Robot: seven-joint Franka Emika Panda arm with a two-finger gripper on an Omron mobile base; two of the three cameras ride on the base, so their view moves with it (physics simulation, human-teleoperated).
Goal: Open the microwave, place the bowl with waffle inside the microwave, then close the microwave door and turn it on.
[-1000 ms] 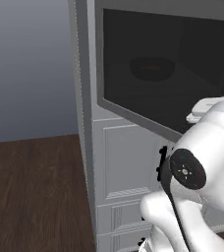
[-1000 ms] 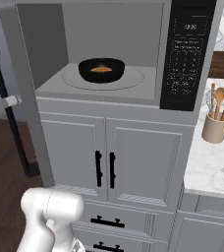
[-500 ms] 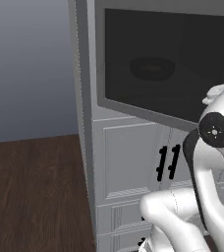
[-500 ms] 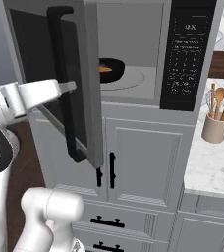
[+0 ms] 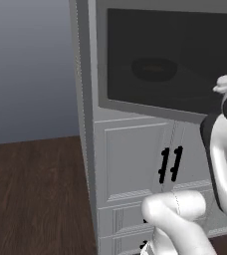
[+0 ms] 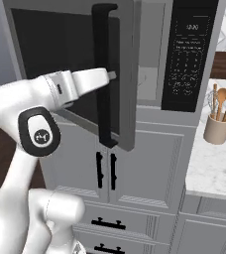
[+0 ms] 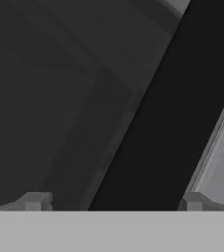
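Microwave (image 6: 184, 59), large, grey-framed, built in above white panelled cabinet doors (image 6: 140, 168) with short black handles; dark keypad panel (image 6: 189, 54) on its right side. Microwave door (image 6: 80, 69), wide, dark glass window, swung partly out toward the near left, its hinge on the left; long black vertical bar handle (image 6: 104, 74) on its free edge. White robot arm (image 6: 40, 109), reaching from the near left across the door front. Pincer (image 7: 113, 203), released and spread wide, one fingertip to each side of the black bar handle in the hand view; whether they touch it cannot be told. Utensil holder (image 6: 217, 130), beige, with wooden spoons, on the marble worktop (image 6: 211, 168) at right. Bowl (image 5: 154, 68), small, round, dim behind the door glass, inside the microwave.
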